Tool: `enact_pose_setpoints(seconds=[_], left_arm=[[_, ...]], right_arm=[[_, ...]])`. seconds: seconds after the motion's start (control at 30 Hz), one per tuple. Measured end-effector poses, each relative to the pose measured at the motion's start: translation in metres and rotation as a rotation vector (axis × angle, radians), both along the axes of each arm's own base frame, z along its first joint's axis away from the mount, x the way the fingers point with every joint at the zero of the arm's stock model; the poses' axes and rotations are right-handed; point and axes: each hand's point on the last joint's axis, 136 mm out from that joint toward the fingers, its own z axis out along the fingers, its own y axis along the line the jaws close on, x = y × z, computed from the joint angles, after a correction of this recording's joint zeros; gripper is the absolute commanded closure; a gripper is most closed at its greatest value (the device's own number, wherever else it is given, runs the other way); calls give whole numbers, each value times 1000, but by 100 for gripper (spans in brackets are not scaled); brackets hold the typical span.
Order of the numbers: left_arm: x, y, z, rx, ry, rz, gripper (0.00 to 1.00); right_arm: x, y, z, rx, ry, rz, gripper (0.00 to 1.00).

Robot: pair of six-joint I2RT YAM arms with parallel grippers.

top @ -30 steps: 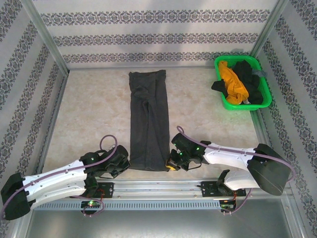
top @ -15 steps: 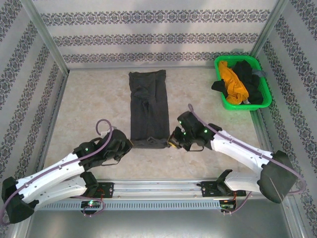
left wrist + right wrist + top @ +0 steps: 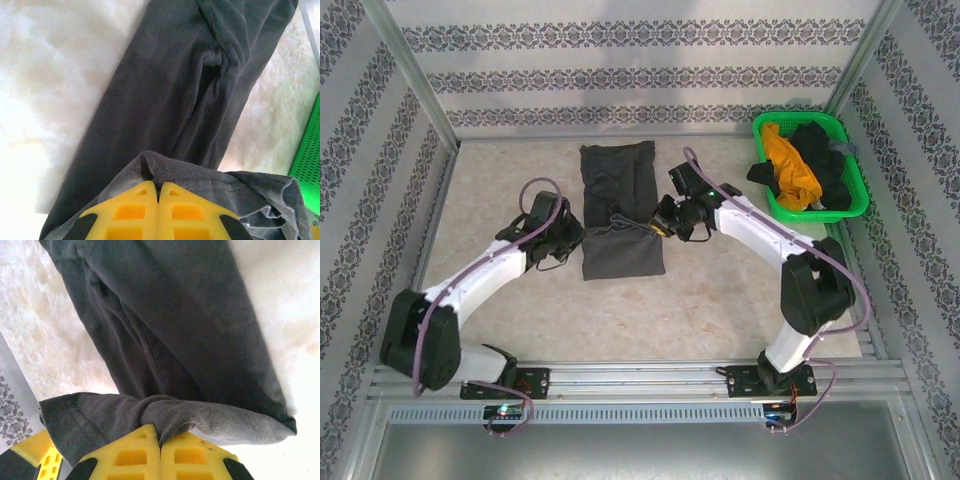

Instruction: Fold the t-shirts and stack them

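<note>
The charcoal-grey t-shirt [image 3: 618, 185] lies as a long narrow strip in the middle of the table, its near end lifted and doubled back over itself. My left gripper [image 3: 582, 238] is shut on the left corner of that raised hem, and my right gripper [image 3: 658, 222] is shut on the right corner. In the left wrist view the yellow fingers [image 3: 135, 207] pinch a fold of grey cloth [image 3: 180, 90]. The right wrist view shows the same: the fingers [image 3: 190, 455] clamp the hem above the t-shirt [image 3: 165, 315]. A mustard-yellow t-shirt [image 3: 788, 165] and a black one [image 3: 825, 165] lie in the basket.
The green mesh basket [image 3: 800, 117] stands at the far right corner, and its edge [image 3: 307, 155] shows in the left wrist view. Metal posts and patterned walls close in the table [image 3: 500, 180] on three sides. Bare tabletop lies on both sides of the strip.
Both grippers have carried the near hem away from the front edge toward the far side, folding the strip over itself. Both arms have stretched forward.
</note>
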Motion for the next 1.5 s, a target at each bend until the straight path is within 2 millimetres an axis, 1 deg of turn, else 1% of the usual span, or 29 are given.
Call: enact_pose_setpoints(seconds=[0.13,0.2,0.23,0.27,0.3,0.37,0.4,0.47,0.5,0.6,0.63,0.67,0.73,0.77,0.83,0.9,0.93,1.0,1.07,1.1,1.17,1.3,1.33,1.37,1.43,1.5], left_arm=[[33,-1,-10,-8,3,-22,100],[50,-2,-16,-9,4,-32,100],[57,-2,-18,-11,5,-38,99],[64,-3,-21,-8,6,-45,92],[70,-4,-25,-2,9,-55,80],[76,-4,-33,7,18,-66,68],[77,-3,-36,9,22,-69,60],[77,1,-37,20,24,-68,46],[77,2,-35,24,19,-69,43],[69,4,-23,23,0,-66,43],[63,6,-18,21,-8,-66,43],[53,8,-13,16,-15,-63,43],[31,12,-8,3,-14,-56,43],[18,14,-8,-6,-8,-49,43],[-6,14,-15,-32,18,-39,43],[-31,11,-33,-54,77,-33,43],[-40,10,-42,-60,107,-30,43],[-56,7,-60,-77,173,-21,42],[-64,5,-70,-92,213,-8,42],[-64,4,-73,-101,224,-1,42],[-59,-1,-78,-117,229,0,43],[-52,-11,-97,-135,257,-10,47],[-52,-11,-100,-135,269,-7,49],[-51,-11,-99,-139,271,-4,51],[-45,-16,-97,-148,253,-10,59],[-37,-20,-99,-152,245,-16,70]], right_arm=[[32,1,-10,0,7,-14,100],[45,2,-21,-2,21,-13,100],[50,3,-27,-4,29,-9,97],[57,4,-34,-2,42,-4,84],[62,6,-41,1,54,0,73],[73,6,-52,2,69,18,60],[78,5,-56,0,73,27,56],[86,0,-55,-3,64,47,51],[89,-3,-52,-5,55,53,49],[94,-16,-36,-15,11,67,46],[93,-21,-32,-20,-2,69,46],[87,-26,-26,-24,-14,70,46],[69,-38,-19,-34,-21,62,46],[56,-42,-16,-37,-20,61,46],[29,-44,-17,-35,-17,70,47],[-2,-40,-28,-32,11,84,47],[-12,-37,-34,-31,23,90,47],[-37,-31,-57,-38,79,106,47],[-55,-26,-75,-50,128,119,47],[-61,-25,-82,-55,150,120,47],[-63,-23,-89,-60,164,122,48],[-57,-18,-103,-64,171,124,51],[-55,-17,-107,-65,175,124,52],[-53,-16,-112,-68,180,124,53],[-52,-15,-113,-71,201,125,56],[-43,-10,-111,-64,183,125,63]])
